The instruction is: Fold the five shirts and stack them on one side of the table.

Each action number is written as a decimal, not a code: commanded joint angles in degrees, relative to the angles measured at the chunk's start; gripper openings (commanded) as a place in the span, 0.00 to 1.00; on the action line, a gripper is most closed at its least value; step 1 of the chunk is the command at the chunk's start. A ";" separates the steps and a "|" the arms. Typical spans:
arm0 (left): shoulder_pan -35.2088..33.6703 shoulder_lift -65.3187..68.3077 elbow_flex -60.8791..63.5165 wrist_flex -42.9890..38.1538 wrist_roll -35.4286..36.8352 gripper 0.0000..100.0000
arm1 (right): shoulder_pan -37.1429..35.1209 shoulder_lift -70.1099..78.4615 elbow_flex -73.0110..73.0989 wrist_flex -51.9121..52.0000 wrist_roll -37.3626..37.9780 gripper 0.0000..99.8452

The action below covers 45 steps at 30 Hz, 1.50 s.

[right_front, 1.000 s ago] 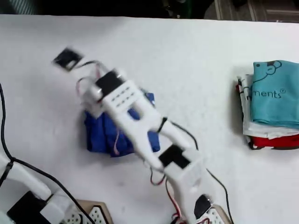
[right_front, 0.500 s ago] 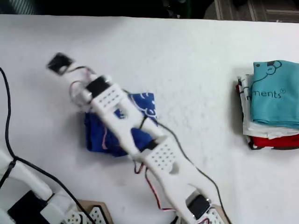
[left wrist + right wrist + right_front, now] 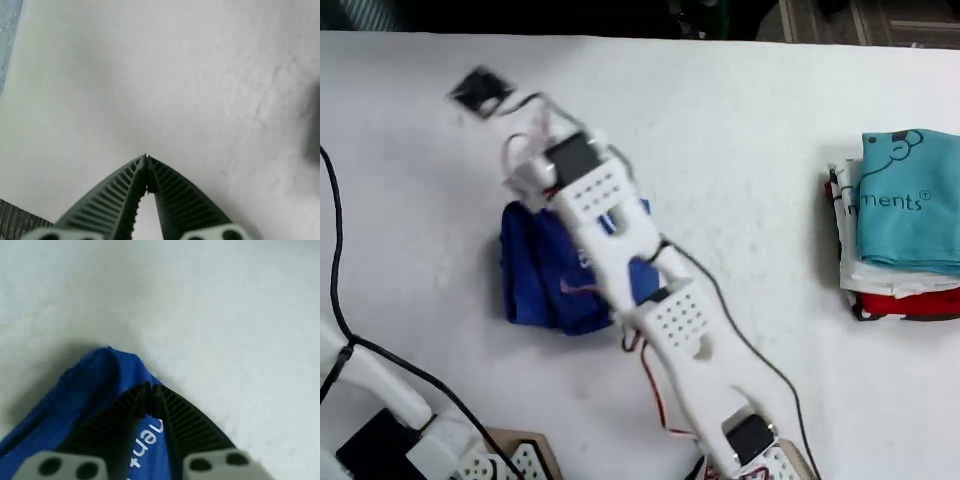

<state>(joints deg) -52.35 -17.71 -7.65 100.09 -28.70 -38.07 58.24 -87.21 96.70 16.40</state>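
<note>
The blue shirt (image 3: 545, 275) lay folded in a compact, roughly square packet left of centre in the high view, on the white desk (image 3: 740, 120). It was well apart from the stack (image 3: 905, 225) of folded shirts at the right edge of the frame, which had a teal shirt (image 3: 910, 200) on top. The right arm (image 3: 620, 250) stretched from the lower middle of the frame across the packet toward the upper left.

In its wrist view the right tool (image 3: 150, 389) had its fingers pressed together over one corner of the blue cloth. I could not tell if a fold of cloth was caught between them. The left tool (image 3: 146, 161) was also fully closed, held nothing, and was above the bare desk.

The packet already looked folded, so I think the main risk was to the shape. If the closed tool slid over the cloth, or pinched only the upper layer and pulled, the layers could open again. The red cables (image 3: 655, 385) under the arm hung close to the shirt and could drag it. A careless carry to the right could also push the stack out of line.
</note>
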 commanded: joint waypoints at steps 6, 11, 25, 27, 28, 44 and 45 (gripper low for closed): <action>2.77 -1.54 -0.26 -0.53 -0.09 0.02 | -1.01 -0.66 14.51 0.92 -0.09 0.02; 2.51 -1.54 -0.26 -0.53 -0.09 0.02 | -12.00 -0.66 15.21 -1.36 0.09 0.02; 1.27 -1.54 -0.35 -0.62 -0.09 0.02 | -3.91 -13.58 18.55 2.15 0.18 0.02; 1.27 -1.54 -0.35 -0.70 -0.09 0.02 | -2.77 -17.01 25.05 2.15 0.18 0.02; 1.27 -1.54 -0.35 -0.70 -0.09 0.02 | -2.59 -18.86 29.10 2.15 0.18 0.02; 1.10 -1.54 -0.26 -0.70 -0.09 0.02 | -18.07 -12.70 40.70 -12.53 -0.35 0.02; 1.10 -1.54 -0.26 -0.70 -0.09 0.02 | -18.07 -12.53 37.89 -10.33 -0.35 0.02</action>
<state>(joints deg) -51.03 -17.71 -7.65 100.09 -28.70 -55.38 46.11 -41.49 84.92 16.31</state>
